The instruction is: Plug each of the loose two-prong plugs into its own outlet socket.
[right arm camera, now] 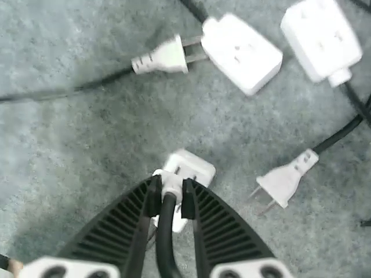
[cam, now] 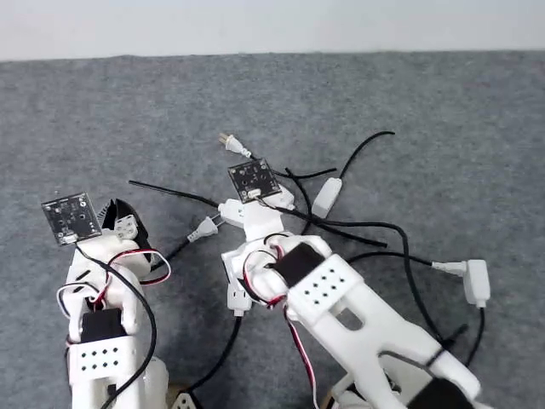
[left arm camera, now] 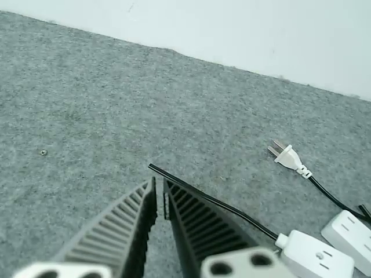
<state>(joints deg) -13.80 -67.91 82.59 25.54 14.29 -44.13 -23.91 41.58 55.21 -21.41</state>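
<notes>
Over white outlet socket (right arm camera: 194, 168): my right gripper (right arm camera: 171, 185) pinching two-prong plug (right arm camera: 172, 180) at neck, cord running back between fingers, so I judge push-in underway. Loose plug (right arm camera: 284, 182) just beside socket. Left gripper (left arm camera: 158, 184) well apart from socket, pressed nearly together, holding nothing.

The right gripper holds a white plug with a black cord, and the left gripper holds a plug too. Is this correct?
No. The left gripper holds nothing, as the left wrist view shows; the right gripper does hold a white plug.
</notes>
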